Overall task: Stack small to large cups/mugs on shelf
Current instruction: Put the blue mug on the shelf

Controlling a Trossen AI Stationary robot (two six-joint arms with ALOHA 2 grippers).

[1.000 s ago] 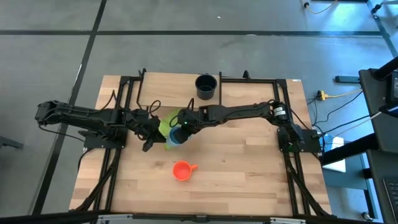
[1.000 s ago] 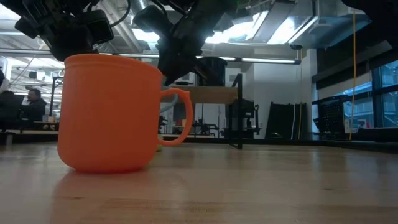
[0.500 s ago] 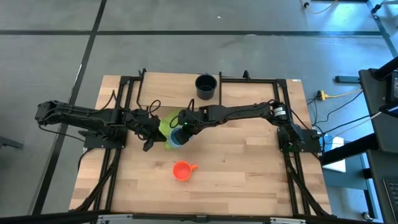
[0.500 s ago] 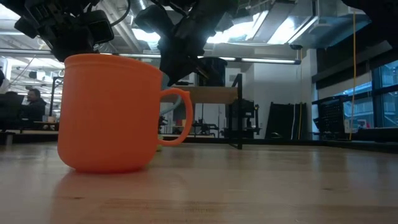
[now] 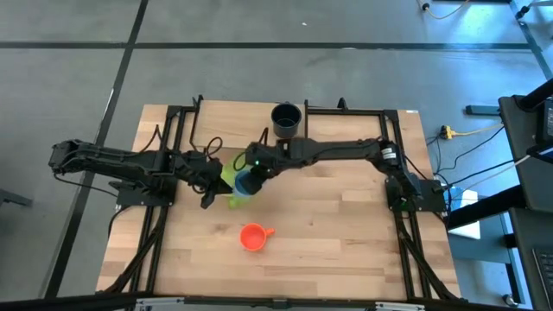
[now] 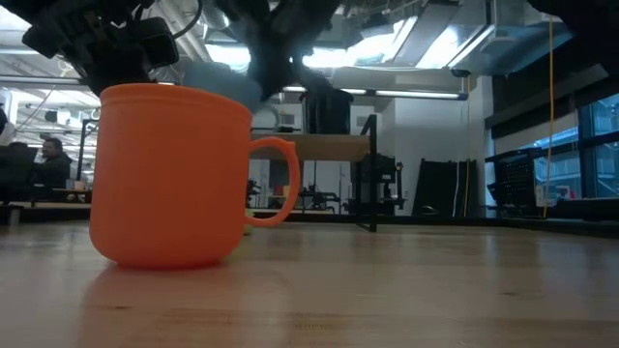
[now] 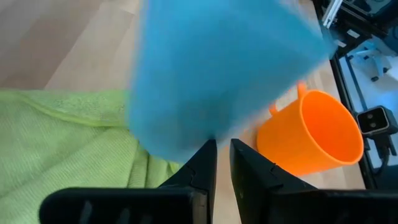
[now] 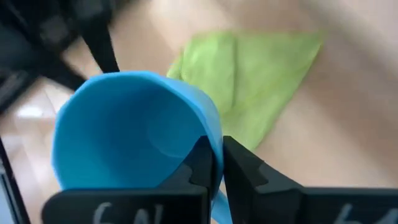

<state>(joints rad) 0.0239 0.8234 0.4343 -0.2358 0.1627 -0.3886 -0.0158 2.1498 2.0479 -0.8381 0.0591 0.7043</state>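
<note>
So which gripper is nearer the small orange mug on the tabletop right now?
Roughly equal, the left marginally closer. The right gripper, shut on the light blue mug, is above the green cloth. The left gripper, shut, sits beside the green cloth.

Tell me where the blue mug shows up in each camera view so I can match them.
High view: blue mug mid-table, at the right gripper.
Low view: pale blue blur above the orange mug, upper left.
Left wrist view: fills the upper middle.
Right wrist view: centre-left, rim pinched by the fingers.
Shared landmark: the green cloth, right beside the mug; hidden in the low view.
</note>
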